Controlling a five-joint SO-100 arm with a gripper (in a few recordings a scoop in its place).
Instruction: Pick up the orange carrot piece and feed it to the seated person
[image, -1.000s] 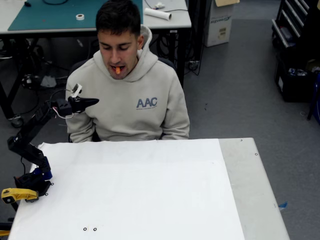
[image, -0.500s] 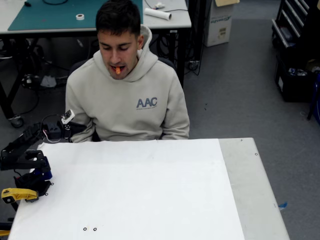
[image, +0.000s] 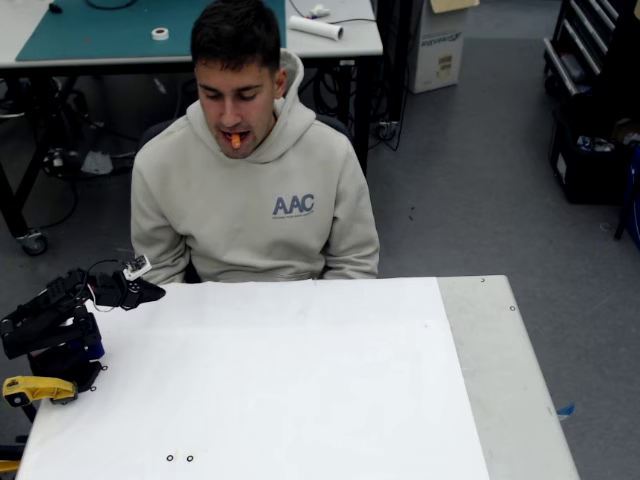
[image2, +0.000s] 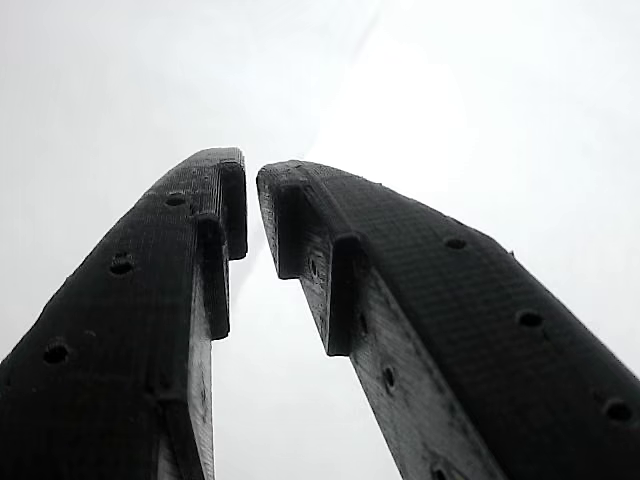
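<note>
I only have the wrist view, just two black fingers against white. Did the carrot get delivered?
Observer: Yes. In the fixed view the orange carrot piece sits between the lips of the seated person.
Operator: Where's the gripper?
Observer: The gripper is low at the white table's back left corner, well below his face.
Operator: Anything near the arm base?
Observer: A yellow clamp handle lies at the table's left edge beside the base.
Operator: Fingers holding anything?
Observer: No. Your wrist view is right: tips nearly touching, nothing between.
</note>
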